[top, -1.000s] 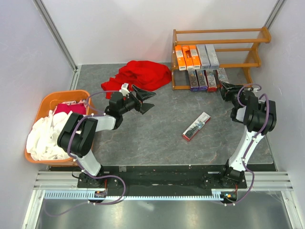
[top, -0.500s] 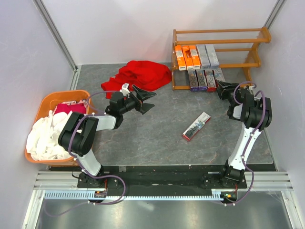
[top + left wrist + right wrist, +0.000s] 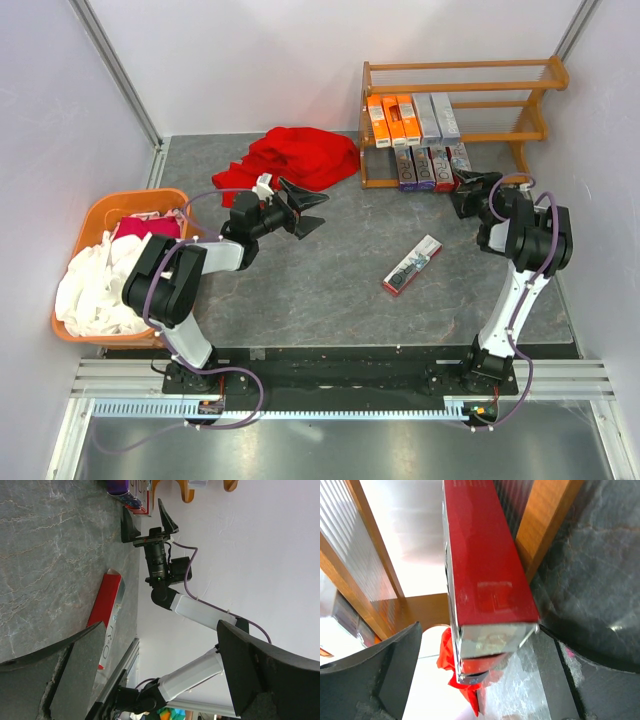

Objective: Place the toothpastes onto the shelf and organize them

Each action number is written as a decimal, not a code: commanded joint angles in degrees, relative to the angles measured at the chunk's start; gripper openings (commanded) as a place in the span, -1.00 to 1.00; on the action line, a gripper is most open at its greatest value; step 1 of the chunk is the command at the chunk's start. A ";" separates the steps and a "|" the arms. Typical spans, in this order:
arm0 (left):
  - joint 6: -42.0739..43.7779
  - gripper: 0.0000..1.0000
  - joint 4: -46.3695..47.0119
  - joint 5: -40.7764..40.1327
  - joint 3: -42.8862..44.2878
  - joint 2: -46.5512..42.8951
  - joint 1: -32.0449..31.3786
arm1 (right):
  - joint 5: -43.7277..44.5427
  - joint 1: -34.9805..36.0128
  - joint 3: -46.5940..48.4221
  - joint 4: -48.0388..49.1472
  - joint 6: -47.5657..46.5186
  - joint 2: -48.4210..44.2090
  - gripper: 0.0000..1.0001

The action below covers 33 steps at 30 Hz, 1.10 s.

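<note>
The shelf [image 3: 530,100] stands at the back right. Its middle tier holds orange [image 3: 391,119] and silver-grey toothpastes [image 3: 437,116]. On the bottom tier lie dark purple [image 3: 415,168], red and silver boxes. My right gripper [image 3: 466,192] is open at that row's near end. In the right wrist view a red-sided toothpaste [image 3: 485,565] lies between the spread fingers [image 3: 375,675], touching neither, next to a wooden shelf leg [image 3: 547,525]. One more toothpaste [image 3: 412,265] lies loose on the table's middle. My left gripper [image 3: 305,208] hangs open and empty over the table's left middle.
A red cloth [image 3: 295,160] lies crumpled left of the shelf. An orange basket [image 3: 100,212] full of white and pink cloth sits at the left edge. White walls enclose the table on three sides. The left wrist view shows the loose box [image 3: 105,615] and the right arm [image 3: 157,565].
My right gripper has opened and let go of the red-sided box on the bottom tier. It has also shifted slightly left. The left arm has not moved.
</note>
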 commanded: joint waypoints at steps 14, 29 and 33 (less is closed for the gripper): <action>19.73 0.99 -19.74 -2.71 8.43 -7.74 -0.27 | 1.11 0.30 -11.42 -14.59 -13.93 -18.56 0.96; 49.00 0.99 -51.99 -23.09 29.87 -5.82 -16.52 | 6.10 4.60 -13.54 -40.43 -30.81 -42.20 0.96; 55.93 0.99 -56.22 -29.50 36.01 -1.96 -22.40 | 9.88 5.48 -13.45 -47.45 -35.82 -50.54 0.96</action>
